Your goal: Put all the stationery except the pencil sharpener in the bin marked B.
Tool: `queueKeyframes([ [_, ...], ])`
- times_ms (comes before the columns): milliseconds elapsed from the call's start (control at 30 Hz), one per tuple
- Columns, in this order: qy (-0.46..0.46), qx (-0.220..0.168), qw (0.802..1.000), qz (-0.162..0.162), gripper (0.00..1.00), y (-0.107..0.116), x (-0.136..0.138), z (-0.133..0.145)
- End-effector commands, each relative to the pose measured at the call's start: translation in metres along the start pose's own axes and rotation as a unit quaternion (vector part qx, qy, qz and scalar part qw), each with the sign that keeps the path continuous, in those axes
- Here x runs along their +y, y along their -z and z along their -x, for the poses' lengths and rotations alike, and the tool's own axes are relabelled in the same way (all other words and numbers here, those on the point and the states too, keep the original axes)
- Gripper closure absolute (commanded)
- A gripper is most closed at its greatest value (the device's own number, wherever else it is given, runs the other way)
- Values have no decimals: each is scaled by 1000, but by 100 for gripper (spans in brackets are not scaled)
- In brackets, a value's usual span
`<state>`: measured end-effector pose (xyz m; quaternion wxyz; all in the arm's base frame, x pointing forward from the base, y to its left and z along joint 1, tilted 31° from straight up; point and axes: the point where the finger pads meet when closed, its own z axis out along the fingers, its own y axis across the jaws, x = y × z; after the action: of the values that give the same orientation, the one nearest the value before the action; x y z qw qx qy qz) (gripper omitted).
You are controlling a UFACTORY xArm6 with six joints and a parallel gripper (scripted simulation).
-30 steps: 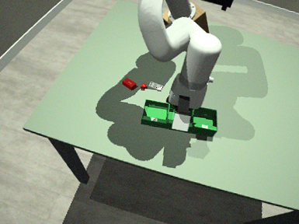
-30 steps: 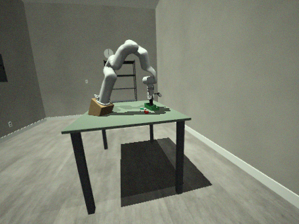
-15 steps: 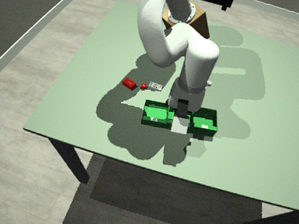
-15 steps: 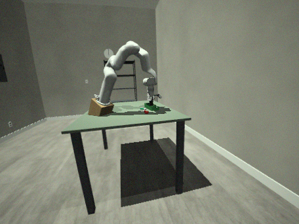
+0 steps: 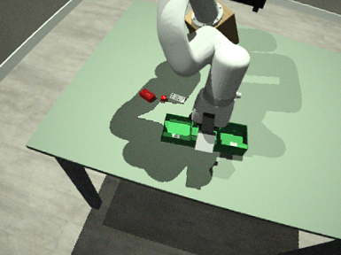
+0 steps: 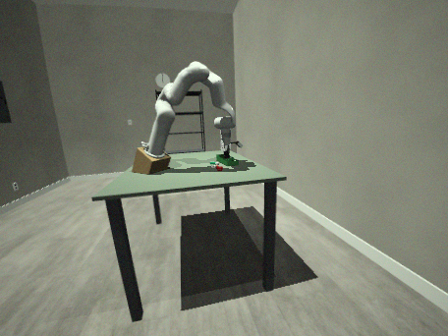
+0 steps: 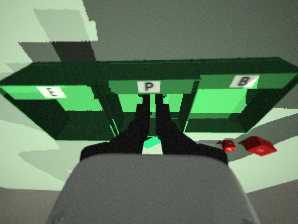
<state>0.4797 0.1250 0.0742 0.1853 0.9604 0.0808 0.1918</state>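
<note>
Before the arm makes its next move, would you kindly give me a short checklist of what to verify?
1. Gripper open for a grasp: not ok, fingers shut.
2. Gripper lined up with bin B: not ok, it points at bin P.
3. Bins upright on the table: ok.
4. Red block and white thing lying outside the bins: ok.
5. Which loose things are stationery: cannot tell.
6. Small green piece seen between the fingers: what it is, cannot tell.
</note>
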Motion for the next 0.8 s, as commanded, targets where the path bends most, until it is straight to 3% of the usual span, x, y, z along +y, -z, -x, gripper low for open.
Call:
queueKeyframes([
  [0,0,2,1000,-1,93,1,0,-1],
  [767,0,2,1000,-1,93,4,0,-1],
])
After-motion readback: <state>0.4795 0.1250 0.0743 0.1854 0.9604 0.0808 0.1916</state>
